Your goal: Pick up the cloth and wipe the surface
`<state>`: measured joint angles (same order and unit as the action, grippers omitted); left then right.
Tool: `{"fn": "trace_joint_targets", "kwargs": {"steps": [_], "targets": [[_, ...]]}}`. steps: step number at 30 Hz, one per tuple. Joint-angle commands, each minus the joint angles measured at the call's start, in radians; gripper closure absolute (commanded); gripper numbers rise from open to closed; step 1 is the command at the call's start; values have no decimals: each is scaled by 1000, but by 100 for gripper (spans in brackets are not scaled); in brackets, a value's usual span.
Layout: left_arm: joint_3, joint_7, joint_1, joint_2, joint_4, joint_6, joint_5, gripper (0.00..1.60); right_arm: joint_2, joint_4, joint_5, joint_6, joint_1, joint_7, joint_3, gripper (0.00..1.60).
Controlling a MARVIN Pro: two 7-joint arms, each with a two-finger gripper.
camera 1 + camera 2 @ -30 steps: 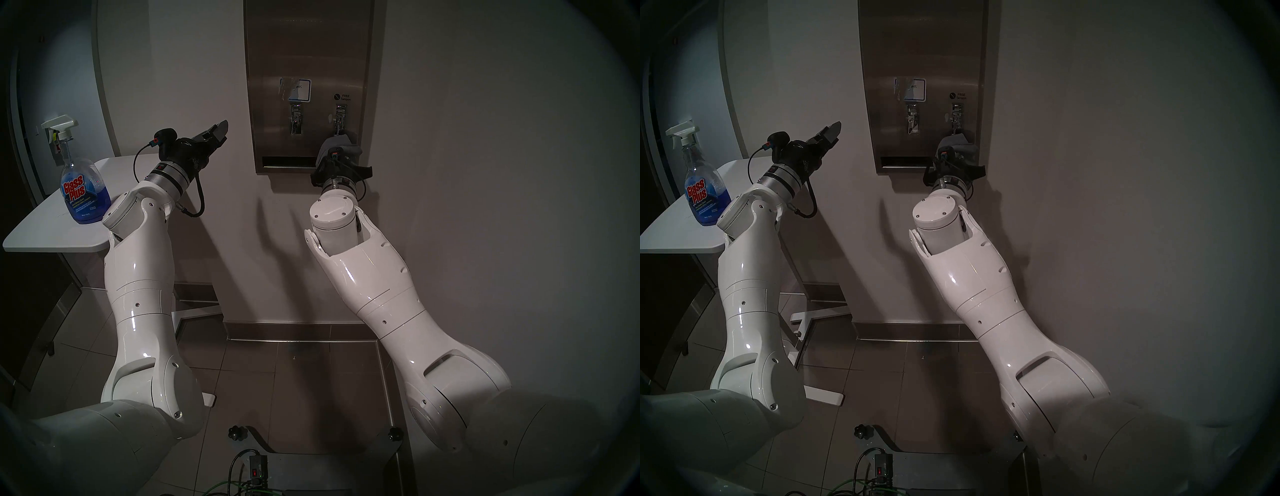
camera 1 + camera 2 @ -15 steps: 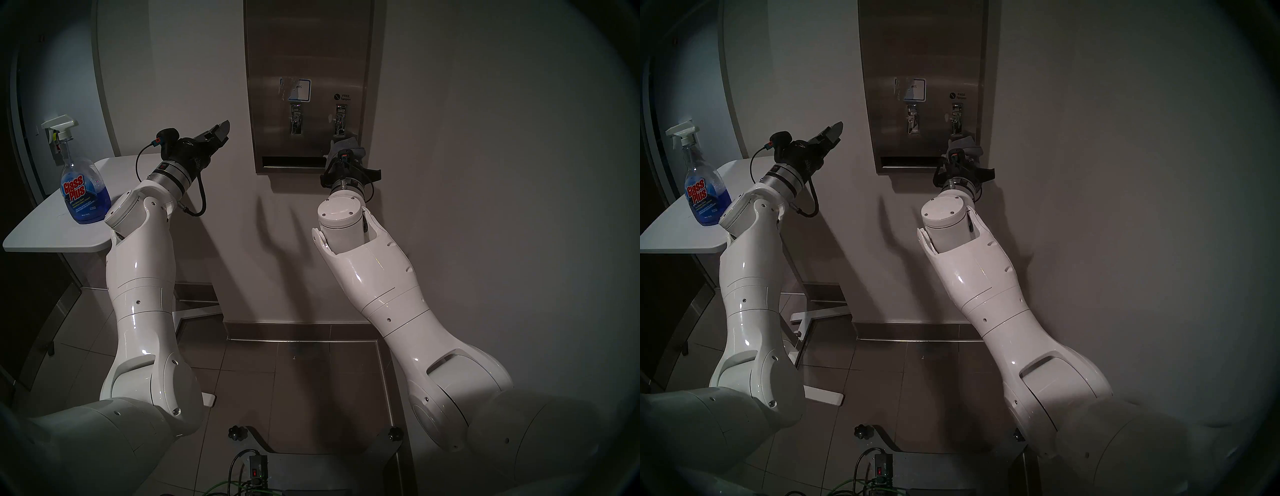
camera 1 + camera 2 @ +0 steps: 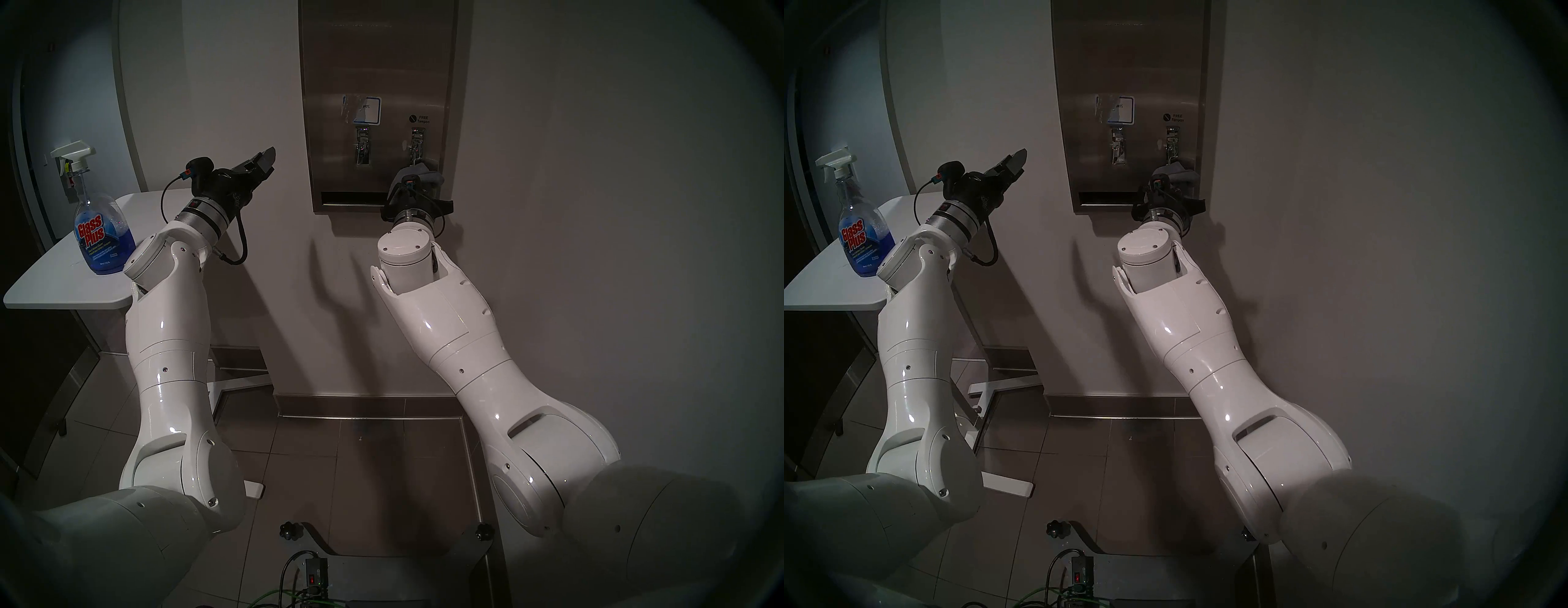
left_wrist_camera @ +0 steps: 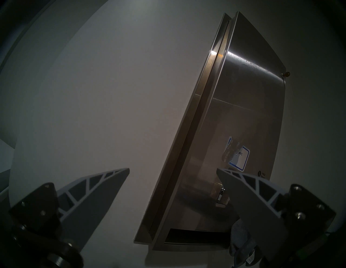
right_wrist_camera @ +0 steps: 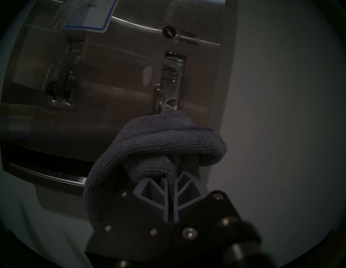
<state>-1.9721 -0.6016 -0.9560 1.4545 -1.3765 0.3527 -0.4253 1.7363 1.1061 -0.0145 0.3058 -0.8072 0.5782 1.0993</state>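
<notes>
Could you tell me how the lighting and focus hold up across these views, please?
Head views: dim, dark fisheye rim, arm shadows on the white wall. Left wrist view: a bright glint on the brushed stainless-steel dispenser panel. Right wrist view: murky; the grey terry cloth is sharp, but the right gripper base blurs.

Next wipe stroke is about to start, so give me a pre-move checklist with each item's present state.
1. Right claw shut on the cloth: ok.
2. Cloth bunched ahead of the fingertips, toward the dispenser panel: ok.
3. Cloth pressed flat on the steel: cannot tell.
4. Cloth clear of the right lever: not ok, its top edge sits at the lever's lower end.
5. Left claw open, holding nothing, away from the panel: ok.
6. Spray bottle upright on the side table, out of the wiping path: ok.
</notes>
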Motion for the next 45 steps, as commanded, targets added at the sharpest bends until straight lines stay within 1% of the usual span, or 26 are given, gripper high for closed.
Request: {"fn": "trace_joint_targets", "kwargs": {"steps": [1, 12, 17, 21, 27, 32, 38, 45], "targets": [[-12, -5, 43, -18, -35, -14, -7, 0, 66, -29, -5, -36, 110, -7, 3, 160], [-17, -5, 44, -23, -33, -14, -4, 0, 134, -120, -18, -74, 170, -35, -4, 160], [-15, -5, 47, -24, -31, -16, -4, 0, 136, -153, -18, -96, 187, -37, 2, 160], [-12, -3, 51, -24, -28, -19, -2, 0, 114, -177, -8, -120, 187, -27, 11, 160], [0, -2, 62, -22, -16, -22, -2, 0, 62, -168, 10, -135, 165, 2, 28, 160], [11, -2, 69, -21, -7, -22, -4, 0, 32, -178, 18, -148, 189, 23, 51, 160], [18, -3, 73, -23, -1, -24, -8, 0, 18, -193, 21, -157, 216, 23, 65, 160], [17, -3, 72, -26, 1, -29, -11, 0, -1, -204, 34, -161, 218, 34, 63, 160]]}}
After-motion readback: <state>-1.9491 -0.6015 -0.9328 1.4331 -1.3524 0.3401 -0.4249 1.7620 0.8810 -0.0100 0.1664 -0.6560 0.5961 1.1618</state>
